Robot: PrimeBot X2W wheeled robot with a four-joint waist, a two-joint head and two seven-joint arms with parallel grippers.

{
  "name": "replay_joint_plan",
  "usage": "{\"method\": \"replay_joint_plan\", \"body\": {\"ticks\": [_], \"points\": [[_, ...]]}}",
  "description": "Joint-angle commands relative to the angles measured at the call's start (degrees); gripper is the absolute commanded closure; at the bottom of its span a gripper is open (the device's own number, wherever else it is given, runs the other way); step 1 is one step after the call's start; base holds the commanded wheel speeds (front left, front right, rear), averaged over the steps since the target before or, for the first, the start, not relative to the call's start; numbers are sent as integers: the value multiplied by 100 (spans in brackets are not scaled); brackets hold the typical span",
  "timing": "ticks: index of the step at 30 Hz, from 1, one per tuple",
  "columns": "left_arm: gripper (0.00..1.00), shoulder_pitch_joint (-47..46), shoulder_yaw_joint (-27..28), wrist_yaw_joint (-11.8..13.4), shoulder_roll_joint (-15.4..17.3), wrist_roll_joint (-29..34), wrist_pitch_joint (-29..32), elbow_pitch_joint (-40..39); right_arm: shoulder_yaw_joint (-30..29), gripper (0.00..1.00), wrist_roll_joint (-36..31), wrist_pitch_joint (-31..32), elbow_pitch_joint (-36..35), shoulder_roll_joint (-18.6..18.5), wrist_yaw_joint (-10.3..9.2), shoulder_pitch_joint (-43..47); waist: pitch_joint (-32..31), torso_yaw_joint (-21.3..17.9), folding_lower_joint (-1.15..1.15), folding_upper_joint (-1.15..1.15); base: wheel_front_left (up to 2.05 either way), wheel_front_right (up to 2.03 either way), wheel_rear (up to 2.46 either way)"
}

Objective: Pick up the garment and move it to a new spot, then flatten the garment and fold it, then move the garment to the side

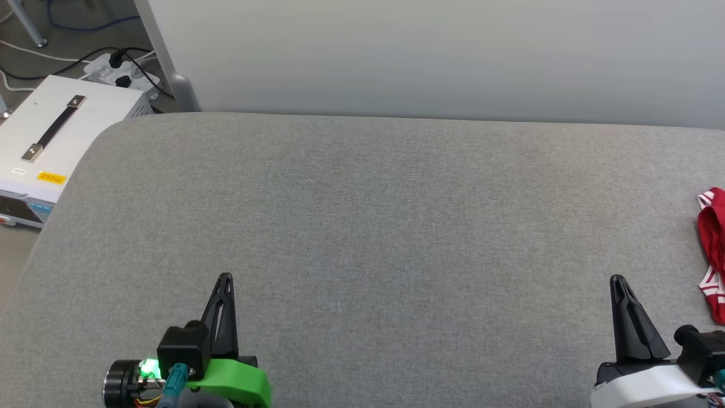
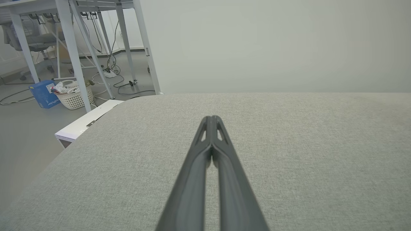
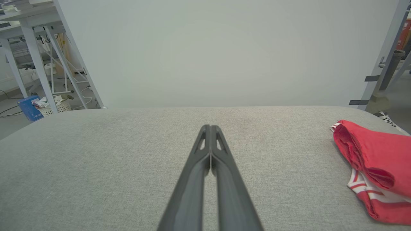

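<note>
Left gripper point(image 1: 225, 279), lower left of the head view: fingers pressed together, holding nothing. Right gripper point(image 1: 617, 280), lower right: likewise closed and empty. Garment point(image 1: 715, 249) lies bunched at the right edge of the grey surface point(image 1: 362, 215), apart from both. Arms appear parked at rest, neither reaching for it.

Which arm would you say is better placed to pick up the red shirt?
Probably the right: the shirt lies bunched near the right gripper, well away from the left gripper.
</note>
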Motion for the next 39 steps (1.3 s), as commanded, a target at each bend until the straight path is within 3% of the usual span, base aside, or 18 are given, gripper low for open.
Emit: {"method": "replay_joint_plan", "body": {"ticks": [1, 39], "points": [[100, -25, 31, -34, -29, 52, 47, -23, 17, 100, -70, 38, 7, 17, -1, -68, -2, -4, 0, 0, 0, 0, 0], [100, -103, 237, -132, -121, 205, 485, -144, 114, 100, -410, 480, 37, 73, -2, -283, -53, -116, 0, 0, 0, 0, 0]]}}
